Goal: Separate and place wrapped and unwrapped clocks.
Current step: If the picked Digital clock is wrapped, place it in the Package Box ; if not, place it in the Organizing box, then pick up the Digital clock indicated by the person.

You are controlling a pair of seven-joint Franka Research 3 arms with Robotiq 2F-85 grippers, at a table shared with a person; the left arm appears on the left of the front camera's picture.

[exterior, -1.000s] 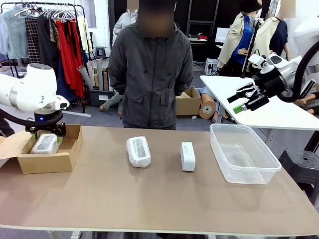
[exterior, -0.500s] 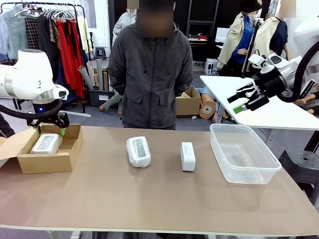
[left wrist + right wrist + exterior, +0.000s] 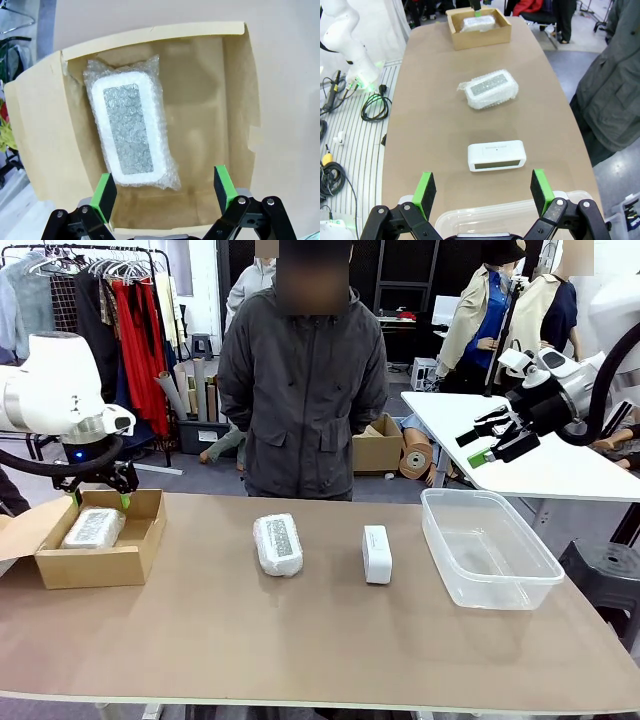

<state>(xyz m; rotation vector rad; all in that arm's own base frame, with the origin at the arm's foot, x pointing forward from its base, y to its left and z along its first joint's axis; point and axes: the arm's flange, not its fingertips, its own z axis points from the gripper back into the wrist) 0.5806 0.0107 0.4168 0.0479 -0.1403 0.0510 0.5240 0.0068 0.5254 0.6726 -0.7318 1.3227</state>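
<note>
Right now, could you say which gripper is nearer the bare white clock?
Right. The right gripper hangs above the clear tub beside the white clock; the left gripper is over the cardboard box.

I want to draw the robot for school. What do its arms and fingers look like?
The left arm and right arm are smooth, rounded and white, each with a thick black cable. The left one shows a small blue light. The left gripper and right gripper are black, with two fingers wearing bright green pads.
</note>
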